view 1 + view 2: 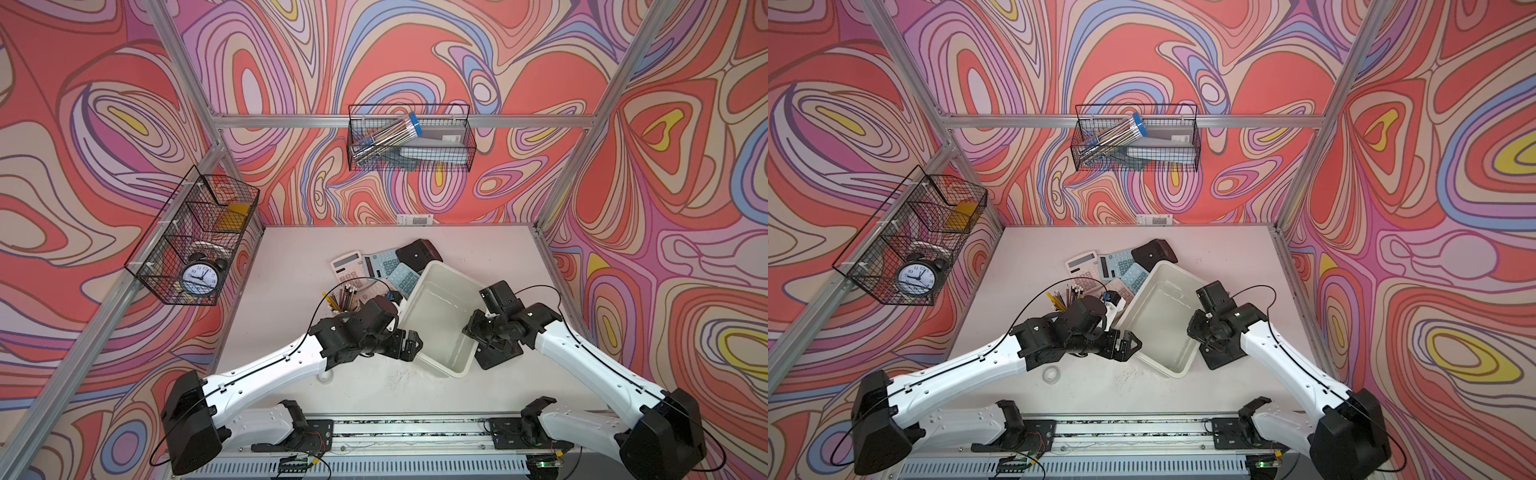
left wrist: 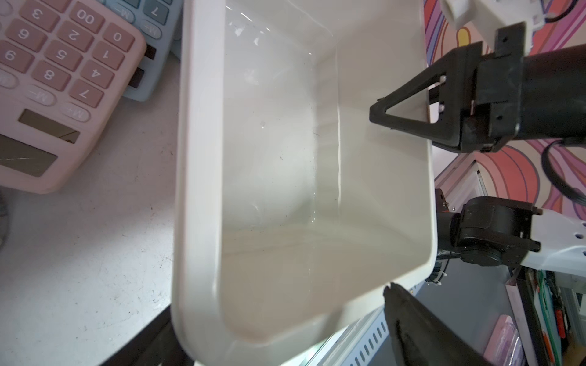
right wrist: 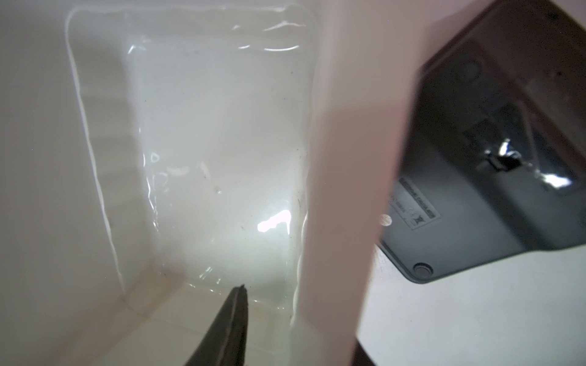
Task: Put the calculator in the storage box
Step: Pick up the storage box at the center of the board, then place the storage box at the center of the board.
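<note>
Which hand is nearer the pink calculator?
Left. The left hand is at the storage box rim facing the pink calculator; the right hand is across the box, at the opposite rim.

The pale table (image 1: 291,257) carries the storage box (image 1: 436,316) near its middle, heaped calculators (image 1: 374,266) at 11 o'clock, a pencil cup (image 1: 345,301) at 9, and a tape roll (image 1: 1052,375) at 7.
</note>
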### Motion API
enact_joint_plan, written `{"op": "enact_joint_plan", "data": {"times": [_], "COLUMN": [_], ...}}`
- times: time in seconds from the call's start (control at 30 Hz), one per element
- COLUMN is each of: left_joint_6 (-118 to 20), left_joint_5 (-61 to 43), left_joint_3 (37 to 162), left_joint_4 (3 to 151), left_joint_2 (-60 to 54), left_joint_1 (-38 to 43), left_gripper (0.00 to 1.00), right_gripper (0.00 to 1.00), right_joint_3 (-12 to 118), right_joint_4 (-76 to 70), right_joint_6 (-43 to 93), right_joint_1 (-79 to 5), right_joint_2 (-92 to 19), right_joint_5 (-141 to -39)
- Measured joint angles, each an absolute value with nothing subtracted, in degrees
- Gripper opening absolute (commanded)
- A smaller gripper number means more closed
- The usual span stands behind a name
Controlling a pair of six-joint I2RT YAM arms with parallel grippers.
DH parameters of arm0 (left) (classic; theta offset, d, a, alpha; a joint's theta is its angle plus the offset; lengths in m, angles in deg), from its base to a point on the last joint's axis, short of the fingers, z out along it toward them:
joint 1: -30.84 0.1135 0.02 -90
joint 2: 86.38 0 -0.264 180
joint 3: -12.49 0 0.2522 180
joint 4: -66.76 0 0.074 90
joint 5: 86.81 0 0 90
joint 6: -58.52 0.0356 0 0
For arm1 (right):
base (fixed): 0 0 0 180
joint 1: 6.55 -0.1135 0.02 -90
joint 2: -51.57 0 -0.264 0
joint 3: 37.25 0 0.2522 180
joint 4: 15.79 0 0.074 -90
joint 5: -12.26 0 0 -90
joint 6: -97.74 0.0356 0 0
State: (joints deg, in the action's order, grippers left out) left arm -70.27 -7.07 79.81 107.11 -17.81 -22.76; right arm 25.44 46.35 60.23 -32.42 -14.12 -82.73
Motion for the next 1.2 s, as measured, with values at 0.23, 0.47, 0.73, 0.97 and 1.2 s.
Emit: {"op": "enact_joint_plan", "data": {"times": [0.23,0.47,0.73,0.97,1.2], "left_joint_6": [-69.7,-68.5,-67.5,-67.0,-66.8], "left_joint_5": [-7.0,-4.5,-1.6,0.3,1.1], "left_joint_3": [82.1,84.5,84.5,84.5,84.5], "left_joint_4": [107.1,107.4,108.9,110.3,110.7], "left_joint_2": [-18.6,-22.9,-23.9,-23.9,-23.8], "left_joint_1": [-22.8,-22.8,-22.8,-22.8,-22.8], "left_gripper": [0.96,0.98,0.99,0.99,0.99], "right_gripper": [0.12,0.11,0.10,0.10,0.11], "right_joint_3": [32.4,40.6,46.8,49.5,59.0], "right_joint_4": [50.2,53.2,53.7,52.2,51.9], "right_joint_6": [58.8,53.7,43.0,35.4,28.7], "right_joint_1": [-32.5,-26.3,-11.4,-3.0,-2.2], "right_joint_2": [-14.0,-16.5,-24.1,-32.8,-43.0], "right_joint_5": [-75.1,-69.3,-66.1,-67.7,-67.2]}}
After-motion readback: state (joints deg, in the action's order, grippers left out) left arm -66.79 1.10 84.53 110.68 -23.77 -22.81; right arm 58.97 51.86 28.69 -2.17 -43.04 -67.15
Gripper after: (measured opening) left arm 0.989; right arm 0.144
